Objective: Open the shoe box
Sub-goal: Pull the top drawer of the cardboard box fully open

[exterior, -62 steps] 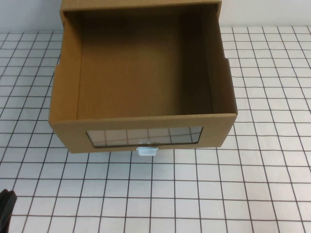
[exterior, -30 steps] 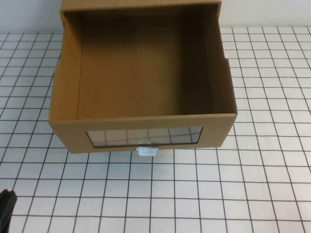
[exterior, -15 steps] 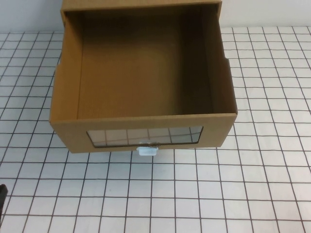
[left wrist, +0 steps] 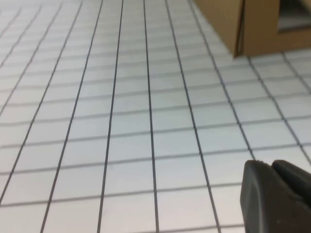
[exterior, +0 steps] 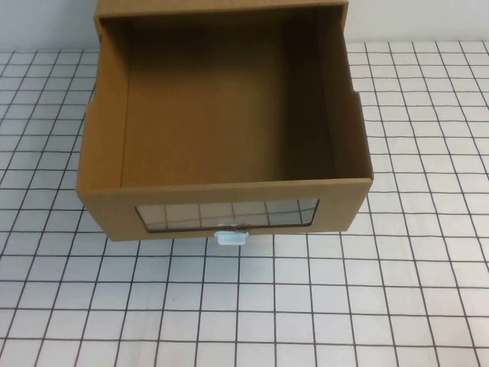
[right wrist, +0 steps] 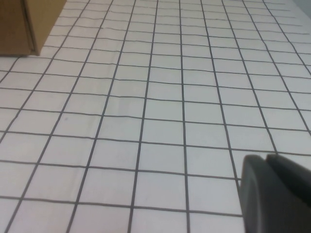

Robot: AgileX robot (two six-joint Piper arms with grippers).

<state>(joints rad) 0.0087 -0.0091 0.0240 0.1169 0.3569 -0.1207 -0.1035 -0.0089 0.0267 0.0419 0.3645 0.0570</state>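
Wrist views alone: both end effectors (left wrist: 272, 170) (right wrist: 266, 162) over table (left wrist: 146, 121).

Matte black, round-edged left gripper (left wrist: 271, 170), right gripper (right wrist: 266, 164) alike

On the desk (exterior: 306, 306), toward the far edge and slightly left of the middle: shoe box (exterior: 221, 195), open side up, front wall facing the near edge. In that front wall, a window (exterior: 226, 214); just below it, at mid-width, a pull tab (exterior: 231, 238). Over bare desk on the box's near side: left gripper (left wrist: 270, 167), well apart from its near left corner; right gripper (right wrist: 266, 160), well apart from its near right corner.
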